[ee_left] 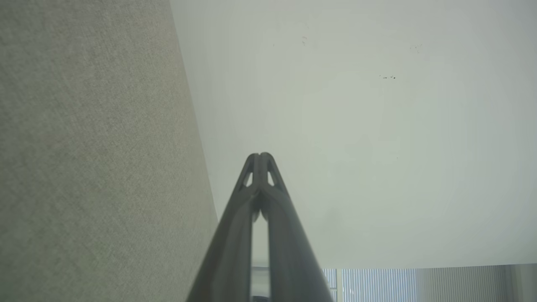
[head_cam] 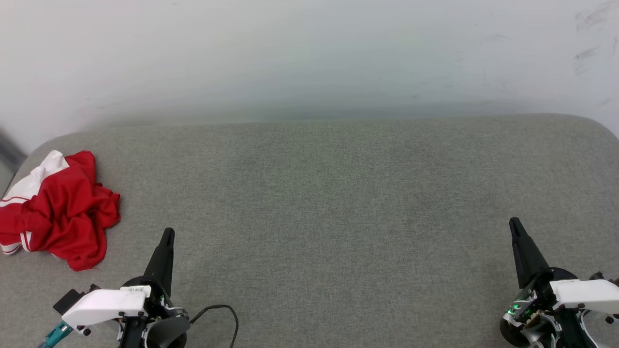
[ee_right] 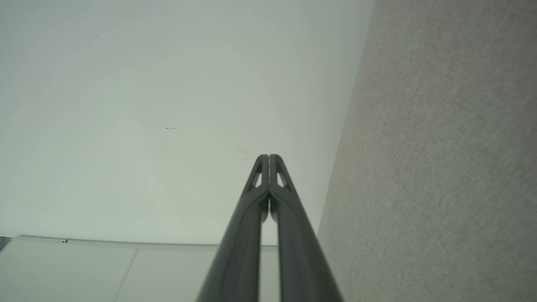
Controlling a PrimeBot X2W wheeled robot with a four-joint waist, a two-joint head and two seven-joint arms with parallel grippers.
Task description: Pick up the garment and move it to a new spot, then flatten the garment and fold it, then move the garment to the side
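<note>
Garment [head_cam: 63, 212]: a red jersey with a white panel and striped trim. It is crumpled in a heap on the pad [head_cam: 314, 203], at the pad's left edge toward its far-left corner.
Garment contact: it lies loose on the pad, with neither gripper touching it.
Left gripper [head_cam: 168, 234]: over the pad's near-left part, fingers pointing toward the pad's far edge. It is near the garment's right side but apart from it.
Left jaws: pressed together with tips meeting, holding nothing.
Right gripper [head_cam: 513, 222]: over the pad's near-right part, fingers pointing toward the pad's far edge, well apart from the garment.
Right jaws: pressed together with tips meeting, holding nothing.
Pad: grey woven fabric with rounded far corners.
Wall [head_cam: 309, 53]: pale, rising behind the pad's far edge, with dark scuffs above the pad's far-right corner.
Cable [head_cam: 227, 309]: black, looping over the pad's near edge beside the left gripper's base.
</note>
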